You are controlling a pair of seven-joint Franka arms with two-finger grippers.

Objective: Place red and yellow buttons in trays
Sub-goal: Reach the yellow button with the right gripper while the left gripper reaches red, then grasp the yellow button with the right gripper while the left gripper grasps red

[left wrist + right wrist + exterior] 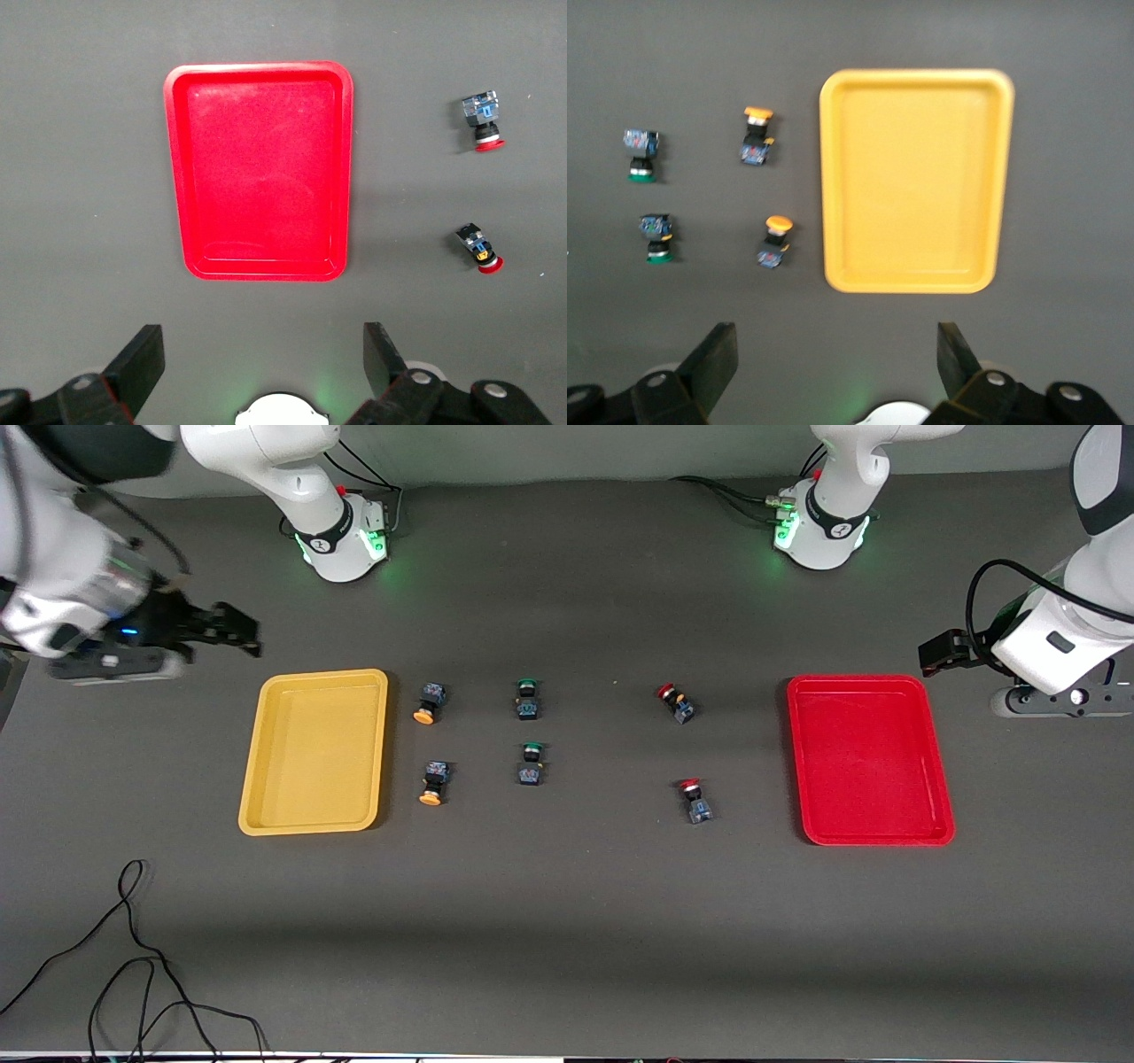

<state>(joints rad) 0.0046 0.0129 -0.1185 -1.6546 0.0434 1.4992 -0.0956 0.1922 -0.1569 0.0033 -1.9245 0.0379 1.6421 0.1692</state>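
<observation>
The yellow tray [314,753] lies empty toward the right arm's end of the table, and the red tray [868,757] lies empty toward the left arm's end. Two yellow buttons [429,702] [434,782] lie on their sides beside the yellow tray. Two red buttons [676,702] [695,800] lie between the middle and the red tray. My right gripper [235,631] hangs open and empty over the table at the yellow tray's outer side [837,354]. My left gripper [943,654] hangs open and empty at the red tray's outer side [263,354].
Two green-capped buttons [528,699] [531,763] lie in the middle of the table between the yellow and red ones. A black cable [133,957] loops on the table near the front camera, at the right arm's end. The arm bases [341,540] [819,531] stand along the table's back edge.
</observation>
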